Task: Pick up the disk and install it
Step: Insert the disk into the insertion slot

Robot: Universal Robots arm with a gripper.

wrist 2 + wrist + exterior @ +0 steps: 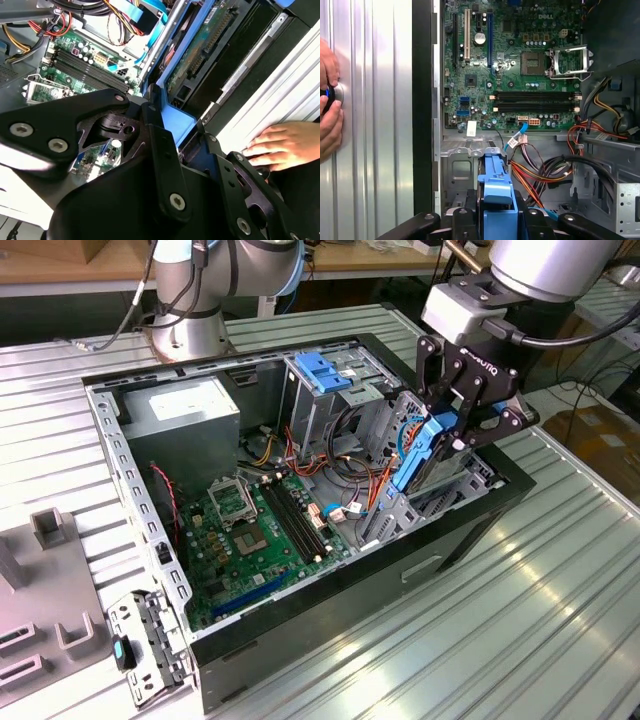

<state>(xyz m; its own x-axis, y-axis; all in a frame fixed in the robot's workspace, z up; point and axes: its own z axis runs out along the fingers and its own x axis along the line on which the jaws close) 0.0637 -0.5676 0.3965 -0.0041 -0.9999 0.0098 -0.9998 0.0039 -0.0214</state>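
The gripper [455,435] is clamped on the disk [413,462], which is tilted over the open computer case [300,640]. The second wrist view adds a person's hand [285,147] resting on the table [295,85].

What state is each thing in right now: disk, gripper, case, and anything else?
the disk: gripped, tilted, lower end down at the drive bay, not yet seated.
gripper: shut on the disk's blue edging.
computer case: lying on its side, panel off, open.
drive cage: standing in the case, blue handle on top.
person's hand: resting on the table beside the case.
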